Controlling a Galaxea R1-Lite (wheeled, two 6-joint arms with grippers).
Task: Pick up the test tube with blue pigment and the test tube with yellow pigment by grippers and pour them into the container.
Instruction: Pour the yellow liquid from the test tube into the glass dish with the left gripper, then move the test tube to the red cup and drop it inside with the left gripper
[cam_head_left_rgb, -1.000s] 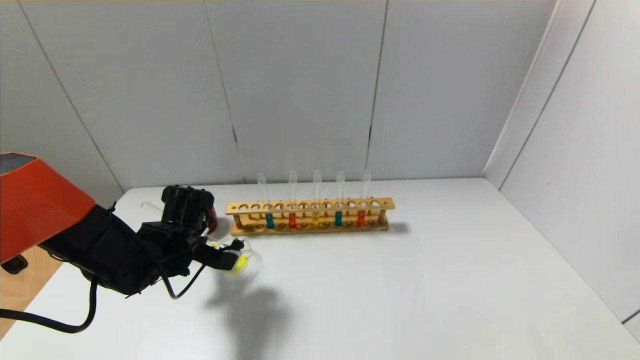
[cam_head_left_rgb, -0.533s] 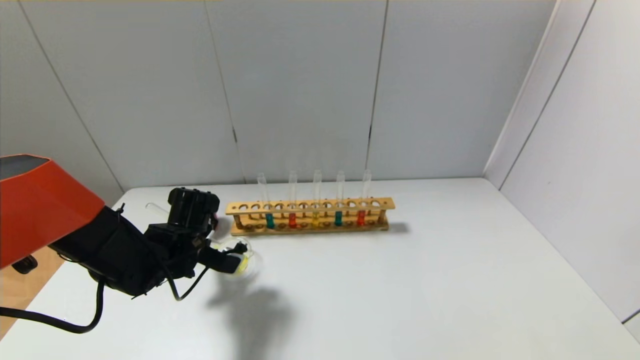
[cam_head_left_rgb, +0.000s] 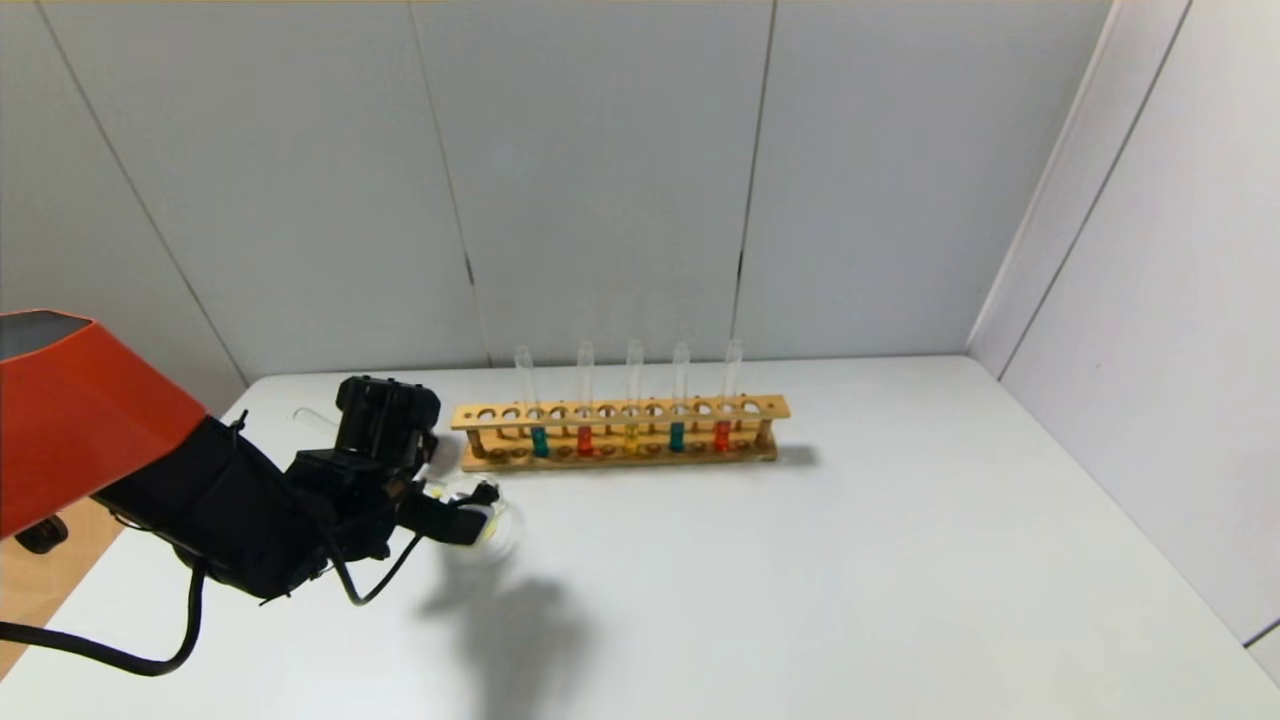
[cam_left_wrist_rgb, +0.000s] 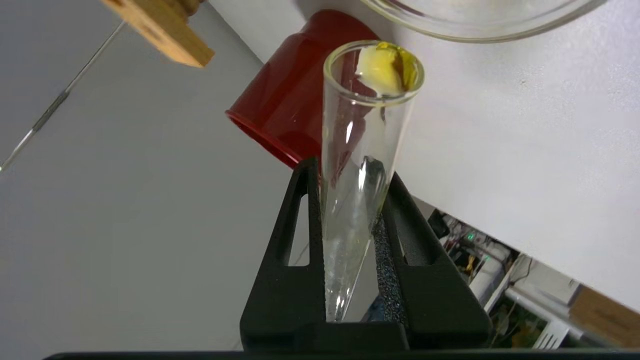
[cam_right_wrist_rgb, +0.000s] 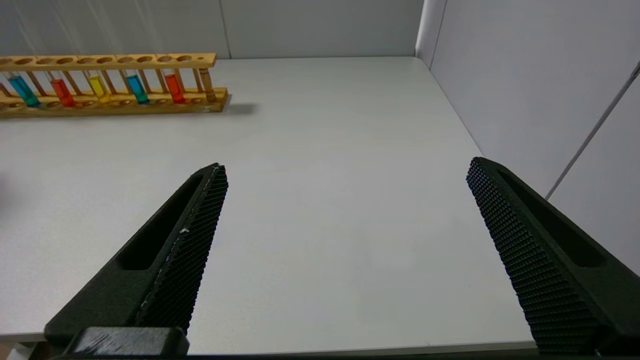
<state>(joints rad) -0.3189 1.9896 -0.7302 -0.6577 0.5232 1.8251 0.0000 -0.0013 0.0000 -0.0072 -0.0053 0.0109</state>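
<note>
The left claw (cam_head_left_rgb: 478, 510), black and two-fingered on a black arm with an orange-red shell, is at the near left of the white counter (cam_head_left_rgb: 800, 560), over the small round clear glass dish (cam_head_left_rgb: 500, 530). It is clamped on a slender clear glass test tube (cam_left_wrist_rgb: 357, 170). The tube is tipped with its open mouth directed toward the dish; a small yellow remnant sits at the mouth, and the rest of the tube appears drained. A dark red cup (cam_left_wrist_rgb: 295, 100) stands just beside the dish, on its far left side.

The wooden test tube rack (cam_head_left_rgb: 620, 432) stands at the far centre of the counter, apart from the dish. It holds five upright tubes, from left to right: teal-blue liquid (cam_head_left_rgb: 539, 440), red, yellow (cam_head_left_rgb: 631, 436), teal-blue and red.

The right claw (cam_right_wrist_rgb: 345, 225) is held level just off the near edge of the counter, well apart from the rack. Its fingers are spread wide and grip nothing.
</note>
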